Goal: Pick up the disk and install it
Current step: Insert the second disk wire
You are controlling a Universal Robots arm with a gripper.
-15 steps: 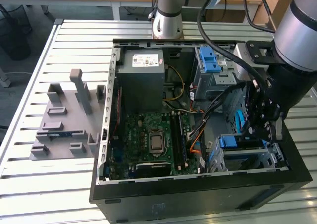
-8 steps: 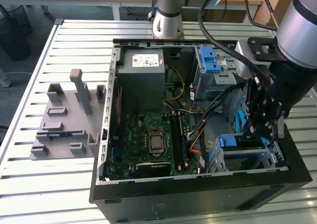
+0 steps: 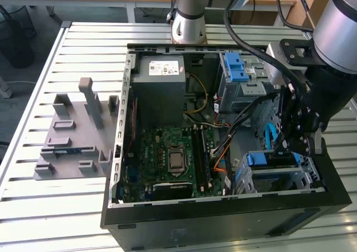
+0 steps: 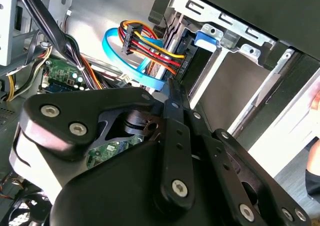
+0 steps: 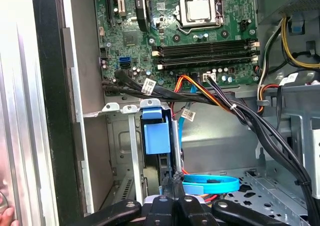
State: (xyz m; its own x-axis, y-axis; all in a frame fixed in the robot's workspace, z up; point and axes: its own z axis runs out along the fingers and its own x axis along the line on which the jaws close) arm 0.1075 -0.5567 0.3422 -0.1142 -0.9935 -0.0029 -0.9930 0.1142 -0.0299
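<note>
Disk count: you have one disk point(image 3: 271, 159), already seated in the drive cage point(image 3: 301, 179) at the front corner of the computer case point(image 3: 223, 218), toward the exterior view's right.
Disk look: its blue plastic end bracket point(image 5: 156, 136) faces outward; in the second wrist view the bracket point(image 4: 206, 38) sits between silver cage rails.
Claw count: one claw point(image 5: 176, 183), black, built of bolted metal links.
Claw state: your claw is clenched with nothing in it, its tips meeting just beside the disk's edge.
Cables: one light-blue flat cable point(image 5: 210, 184) loops near the claw; a red, yellow and orange bundle point(image 4: 150, 43) plugs in at the disk's end.
Hidden: the disk's label and metal body are buried in the cage; you cannot tell whether the tips touch the disk.
Other items: one grey power supply point(image 3: 162, 90), one green motherboard point(image 3: 167, 157), one grey moulded fixture point(image 3: 75, 135).
Table: slatted silver metal table point(image 3: 50, 213).
</note>
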